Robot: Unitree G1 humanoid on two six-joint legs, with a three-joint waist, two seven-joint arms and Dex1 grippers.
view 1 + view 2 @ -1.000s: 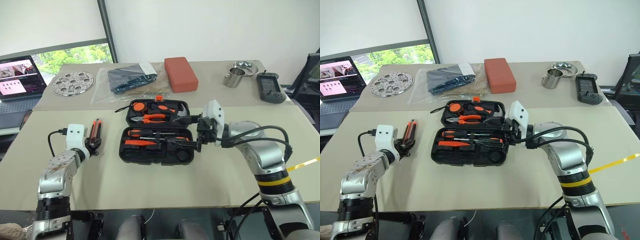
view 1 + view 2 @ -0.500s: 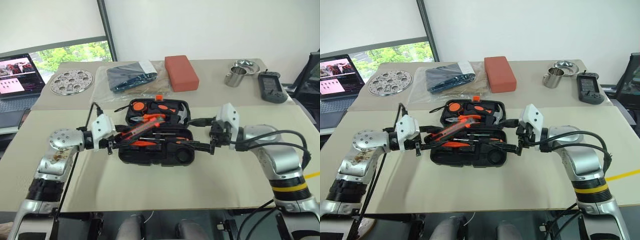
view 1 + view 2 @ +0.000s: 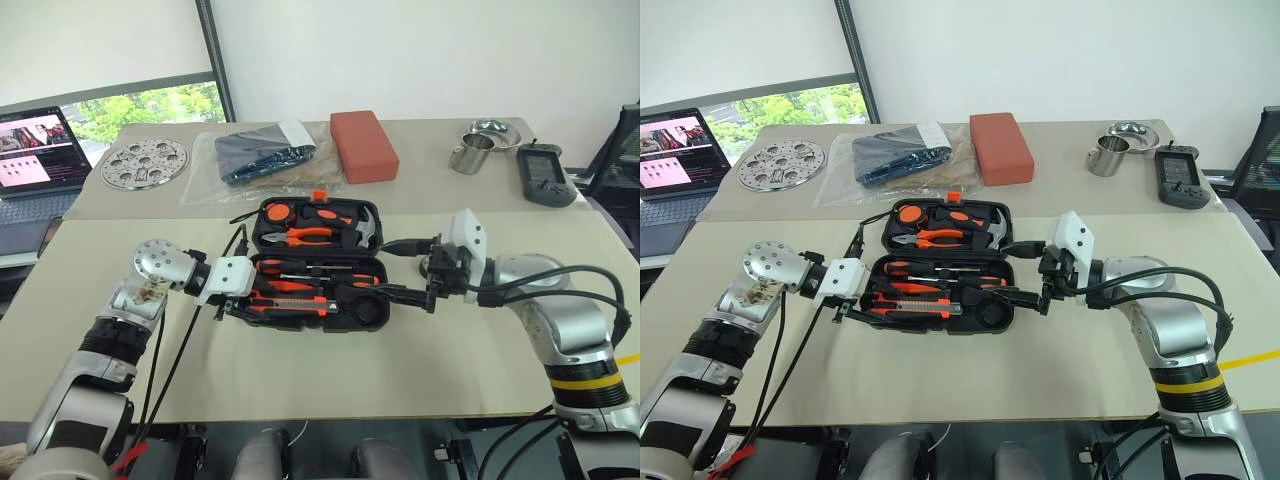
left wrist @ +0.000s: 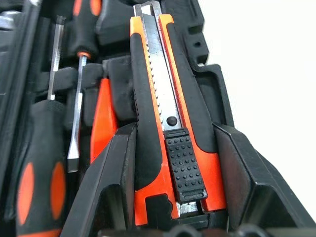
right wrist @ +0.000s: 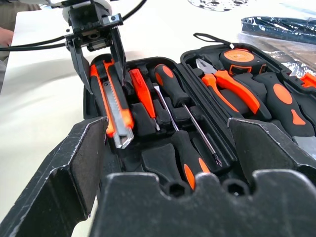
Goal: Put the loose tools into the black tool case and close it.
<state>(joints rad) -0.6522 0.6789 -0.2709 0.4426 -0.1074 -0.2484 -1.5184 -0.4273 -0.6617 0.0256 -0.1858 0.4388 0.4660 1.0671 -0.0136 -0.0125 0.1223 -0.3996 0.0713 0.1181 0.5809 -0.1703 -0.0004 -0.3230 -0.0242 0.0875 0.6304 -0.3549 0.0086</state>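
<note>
Beige tabletop (image 3: 330,380) fills the lower half of the head views, and the black tool case (image 3: 312,265) lies open at centre frame, its lid half toward the top of the picture with the small orange latch (image 3: 318,196) on its far edge.

A second ago the left gripper (image 3: 228,300) sat out at the left of the frame, clear of the case, with the utility knife (image 4: 165,118) sticking up from its fingers. Now it has swung in to the left end of the case and turned over, so the knife lies along the front row of slots. Its fingers (image 4: 111,182) are still pinched on the knife's handle, one on each side, and the wrist view shows the blade end reaching into the moulded slot beside the screwdrivers (image 4: 79,74). The knife looks nearly seated but not let go; letting go is probably next, and then the lid.

The right gripper (image 3: 1025,296) has backed slightly toward the right of the frame. Its fingers are spread wide, holding nothing, at the case's right end.

Bare table lies on both sides of the case and in front of it, down to the near edge at lower frame, so both arms can pull back freely. Behind the lid, near the top, lie a clear bag (image 3: 255,160) and a red block (image 3: 362,146), a little apart from the latch edge. The lid folds toward the camera, so they should not hinder closing.
</note>
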